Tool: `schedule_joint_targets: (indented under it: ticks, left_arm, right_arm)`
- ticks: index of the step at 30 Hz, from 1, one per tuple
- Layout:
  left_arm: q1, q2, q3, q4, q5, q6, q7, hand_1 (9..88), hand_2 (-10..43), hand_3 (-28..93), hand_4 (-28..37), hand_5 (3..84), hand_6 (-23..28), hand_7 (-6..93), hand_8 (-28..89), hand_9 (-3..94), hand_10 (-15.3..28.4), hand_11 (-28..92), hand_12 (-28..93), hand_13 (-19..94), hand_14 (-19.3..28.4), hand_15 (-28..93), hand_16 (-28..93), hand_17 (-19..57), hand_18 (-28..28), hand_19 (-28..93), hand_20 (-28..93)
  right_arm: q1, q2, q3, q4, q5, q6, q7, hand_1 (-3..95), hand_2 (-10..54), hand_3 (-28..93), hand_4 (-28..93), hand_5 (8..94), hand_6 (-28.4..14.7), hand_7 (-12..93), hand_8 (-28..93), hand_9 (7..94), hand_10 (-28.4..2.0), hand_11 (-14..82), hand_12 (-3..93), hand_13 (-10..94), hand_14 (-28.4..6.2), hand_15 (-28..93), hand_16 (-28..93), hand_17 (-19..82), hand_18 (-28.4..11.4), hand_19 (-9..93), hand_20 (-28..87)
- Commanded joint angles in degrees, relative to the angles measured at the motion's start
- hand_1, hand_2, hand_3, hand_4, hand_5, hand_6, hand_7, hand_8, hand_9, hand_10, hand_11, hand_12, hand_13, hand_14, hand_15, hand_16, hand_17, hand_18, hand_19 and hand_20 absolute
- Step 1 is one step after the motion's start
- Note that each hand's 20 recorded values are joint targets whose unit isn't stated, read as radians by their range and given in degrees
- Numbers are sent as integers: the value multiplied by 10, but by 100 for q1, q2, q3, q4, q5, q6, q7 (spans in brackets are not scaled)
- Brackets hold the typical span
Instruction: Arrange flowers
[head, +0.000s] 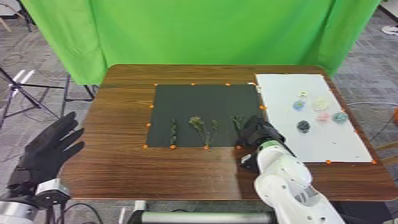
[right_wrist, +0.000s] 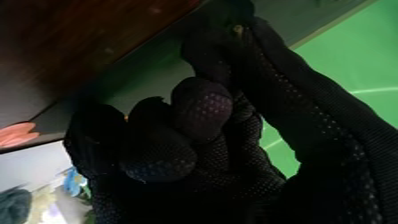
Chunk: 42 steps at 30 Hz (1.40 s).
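Observation:
My left hand (head: 46, 150) is off the table's left side, its fingers straight and spread. My right hand (head: 258, 131) is low at the black sheet's (head: 182, 107) right edge, touching a green sprig (head: 237, 121) there. In the right wrist view, the thumb and a finger of my right hand (right_wrist: 147, 145) meet at their tips on a small tan bit of the sprig (right_wrist: 238, 31); the other fingers are curled. A budded sprig (head: 197, 123) lies at the sheet's lower middle, with a thin green stem (head: 173, 132) to its left.
On the right, a white sheet (head: 293, 92) holds several flower heads: blue (head: 298, 105), cream (head: 320, 104), pink (head: 322, 117), teal (head: 339, 117) and dark (head: 304, 126). Orange markers edge both sheets. Behind the brown table (head: 115, 170) hangs a green cloth (head: 204, 35).

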Motion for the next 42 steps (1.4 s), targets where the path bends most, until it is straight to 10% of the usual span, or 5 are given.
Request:
schedule_joint_targets:
  ticks: [1,42]
  left_arm:
    - [23,-5,2,10,-7,-66,-61,229,-54,707,-283,242,12,172,-86,180,86,104,197,136,114,162,77,-114,179,331,98]
    - [-8,63,-18,51,-28,-137,-119,230,-52,707,-283,241,13,174,-87,179,86,106,196,135,116,169,73,-114,179,332,97]
  right_arm:
    - [-171,-111,-47,17,25,-16,-167,413,-74,820,-182,687,5,572,182,785,-106,599,516,742,-91,832,380,411,-226,932,659]
    - [-307,96,-53,72,-1265,-187,-49,283,-71,801,-230,648,-28,497,97,707,-132,589,475,678,-109,814,376,345,-229,932,604]
